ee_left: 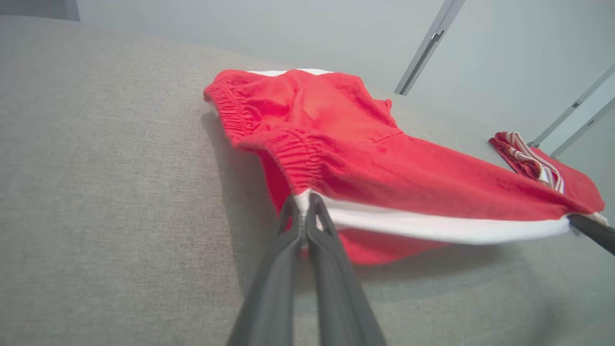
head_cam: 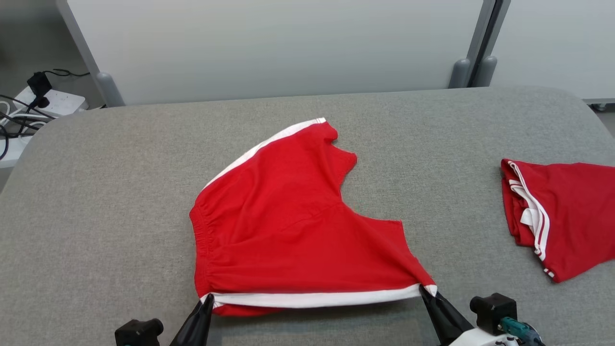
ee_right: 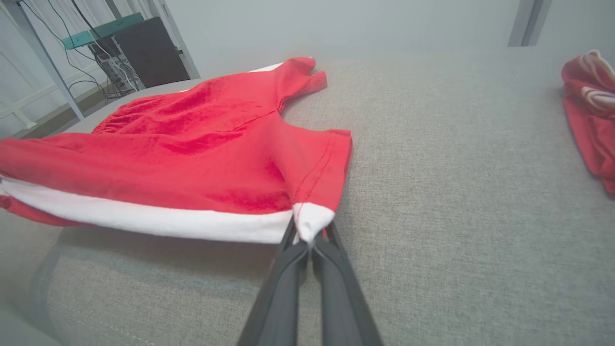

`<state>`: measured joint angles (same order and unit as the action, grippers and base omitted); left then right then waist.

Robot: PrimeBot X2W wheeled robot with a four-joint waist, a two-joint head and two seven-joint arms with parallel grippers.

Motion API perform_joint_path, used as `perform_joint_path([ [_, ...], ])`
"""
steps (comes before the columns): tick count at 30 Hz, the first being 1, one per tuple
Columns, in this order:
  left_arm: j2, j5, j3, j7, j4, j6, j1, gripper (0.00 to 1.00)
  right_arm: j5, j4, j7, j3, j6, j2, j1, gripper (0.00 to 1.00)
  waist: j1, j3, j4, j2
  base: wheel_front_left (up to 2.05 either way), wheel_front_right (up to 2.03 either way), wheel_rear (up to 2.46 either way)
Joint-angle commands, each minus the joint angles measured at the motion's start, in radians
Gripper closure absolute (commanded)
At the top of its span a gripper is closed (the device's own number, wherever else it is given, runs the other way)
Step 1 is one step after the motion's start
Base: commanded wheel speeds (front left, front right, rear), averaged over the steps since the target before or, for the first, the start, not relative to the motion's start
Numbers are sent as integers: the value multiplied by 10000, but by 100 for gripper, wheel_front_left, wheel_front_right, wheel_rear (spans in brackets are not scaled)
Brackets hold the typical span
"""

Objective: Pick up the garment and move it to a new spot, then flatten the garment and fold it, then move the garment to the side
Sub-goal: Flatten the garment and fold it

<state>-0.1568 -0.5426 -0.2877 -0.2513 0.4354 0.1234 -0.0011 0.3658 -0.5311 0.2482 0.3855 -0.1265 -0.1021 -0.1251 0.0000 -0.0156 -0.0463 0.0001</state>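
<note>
The garment [head_cam: 293,226] is a pair of red shorts with a white side stripe and an elastic waistband, spread on the grey table [head_cam: 96,202]. Its near white-striped edge is lifted off the cloth and stretched taut between both grippers. My left gripper [head_cam: 207,301] is shut on the waistband corner; in the left wrist view the left gripper [ee_left: 302,202] pinches the white stripe where it meets the garment [ee_left: 365,158]. My right gripper [head_cam: 425,290] is shut on the leg-hem corner; the right wrist view has the right gripper [ee_right: 310,240] clamping the white tip of the garment [ee_right: 192,144].
A second red garment [head_cam: 557,216] with white stripes lies bunched at the table's right edge. Pale partition panels [head_cam: 278,43] stand behind the table. A power strip with cables [head_cam: 43,101] sits on the floor at the far left.
</note>
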Motion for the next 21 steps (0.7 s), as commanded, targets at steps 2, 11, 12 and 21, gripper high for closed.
perform_joint_path([
  [2,-135,169,433,-105,-301,73,-42,100,110,431,136,285,-42,-154,79,100,0,106,-74,-1,0,0,0],
  [11,36,449,656,-105,-694,73,526,100,170,1093,25,334,-42,-443,719,100,0,128,32,-1,0,0,0],
  [12,41,486,668,-105,-781,73,533,100,166,1174,9,283,-42,-468,735,100,0,111,60,-1,0,0,0],
  [21,112,644,829,-105,-1959,73,-218,100,-284,1466,-203,-440,-42,-600,-515,100,0,-545,466,-1,0,0,0],
])
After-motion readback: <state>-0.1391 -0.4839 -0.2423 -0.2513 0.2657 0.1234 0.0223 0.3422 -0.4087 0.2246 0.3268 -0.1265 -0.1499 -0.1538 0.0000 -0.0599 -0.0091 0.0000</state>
